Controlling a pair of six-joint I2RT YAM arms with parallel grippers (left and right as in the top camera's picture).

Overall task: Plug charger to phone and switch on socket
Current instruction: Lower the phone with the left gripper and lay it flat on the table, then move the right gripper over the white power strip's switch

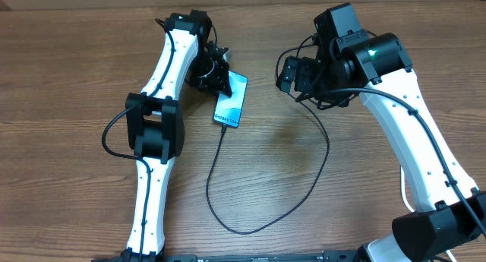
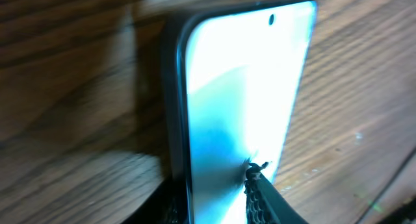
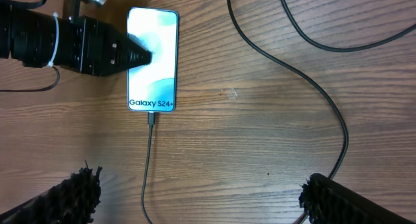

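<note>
You have the phone [image 1: 231,100] lying flat on the wooden counter [image 1: 76,80], above and left of centre in the overhead view. Its light-blue screen faces up and its dark lettering sits at the lower end. The charger [image 3: 149,160] is in the phone. In the right wrist view its plug tip [image 3: 151,118] sits in the phone's bottom edge. From there the thin black cable drops to the lower edge of that frame. In the overhead view it loops low across the counter, then climbs toward the right arm.

Your left pincer [image 3: 143,55] comes in from the left edge of the right wrist view, and its dark tip lies on the screen. In the left wrist view one finger [image 2: 263,199] touches the glass at the lower middle of the frame. You cannot tell there whether the jaws are apart or clamped.

Your right pincer [image 3: 200,183] hangs over the counter with its fingers spread wide at the lower corners of the right wrist view, gripping nothing.
</note>
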